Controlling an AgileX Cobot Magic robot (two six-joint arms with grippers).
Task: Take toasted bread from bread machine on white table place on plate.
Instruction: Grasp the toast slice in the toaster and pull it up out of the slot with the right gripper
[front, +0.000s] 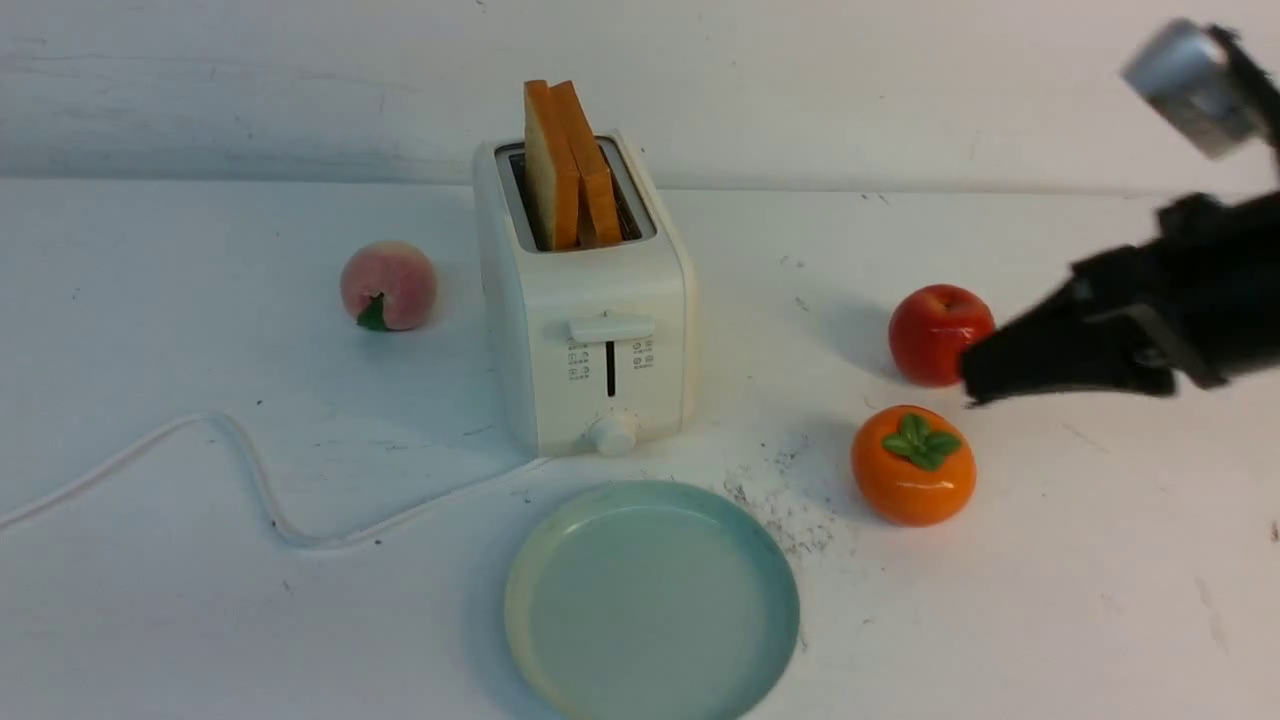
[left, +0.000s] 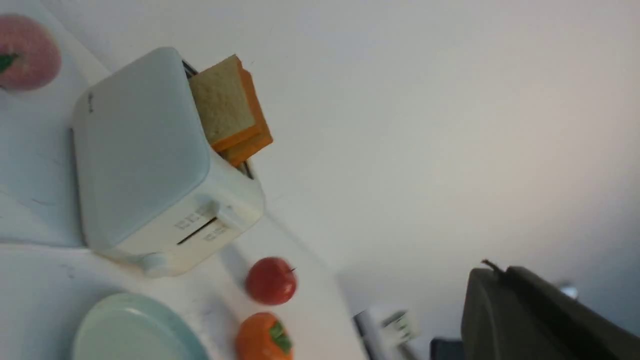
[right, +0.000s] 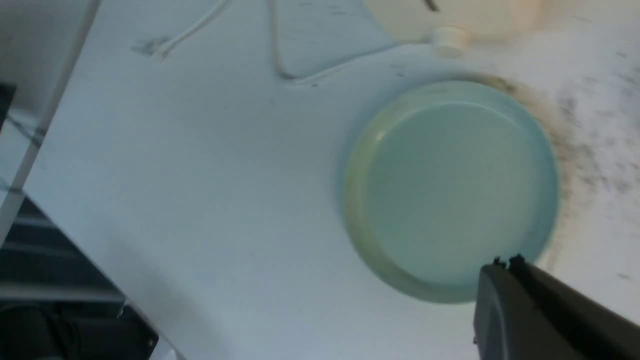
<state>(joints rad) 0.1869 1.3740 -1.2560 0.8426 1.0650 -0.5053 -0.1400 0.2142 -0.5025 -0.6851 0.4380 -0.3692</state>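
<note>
Firstly, from the front, we see the bread machine (front: 585, 320) upright in the middle of the white table (front: 1100, 620), with its lever and knob facing the robot. It holds both slices of toasted bread (front: 560, 170) on edge, leaning together and touching. Their upper halves stand above the top, which we judge leaves enough to pinch. We cannot tell whether each slice has its own slot. The plate (front: 650, 620) lies flat just in front of the bread machine, on the robot's side, with nothing in it; we judge that this keeps the carry short. A white cord (front: 250, 470) trails off to the left. A peach (front: 388, 285) sits left of the bread machine. A red apple (front: 935, 330) and an orange persimmon (front: 913, 470) sit to its right, near dark specks (front: 790, 510). The right gripper (front: 975, 388) hovers near the apple, well apart from the bread, its claw pinched together on nothing.

Next, the left wrist view shows the left gripper (left: 492, 272) in the air, far from the bread machine, its claw closed tight and empty.

Lastly, the right wrist view looks down on the bare plate, with the right gripper's closed tips in the foreground. We judge that no slice is taken yet and that a claw must open first.
</note>
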